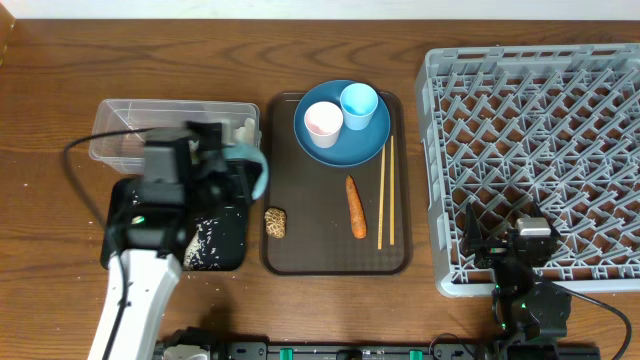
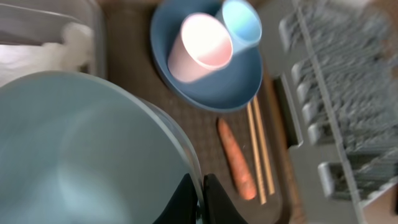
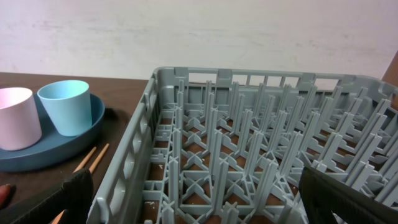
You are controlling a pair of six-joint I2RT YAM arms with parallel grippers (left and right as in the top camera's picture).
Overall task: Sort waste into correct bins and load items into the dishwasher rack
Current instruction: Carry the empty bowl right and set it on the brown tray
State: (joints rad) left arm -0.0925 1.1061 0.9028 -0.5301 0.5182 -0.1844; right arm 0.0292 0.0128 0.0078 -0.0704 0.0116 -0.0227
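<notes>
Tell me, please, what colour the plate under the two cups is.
Dark blue; the plate shows best in the overhead view.

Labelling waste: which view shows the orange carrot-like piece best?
Overhead: the orange carrot-like piece lies whole and sharp on the brown rectangular tray. Left wrist shows it whole but motion-blurred. Right wrist catches at most a reddish sliver at its left edge.
</notes>
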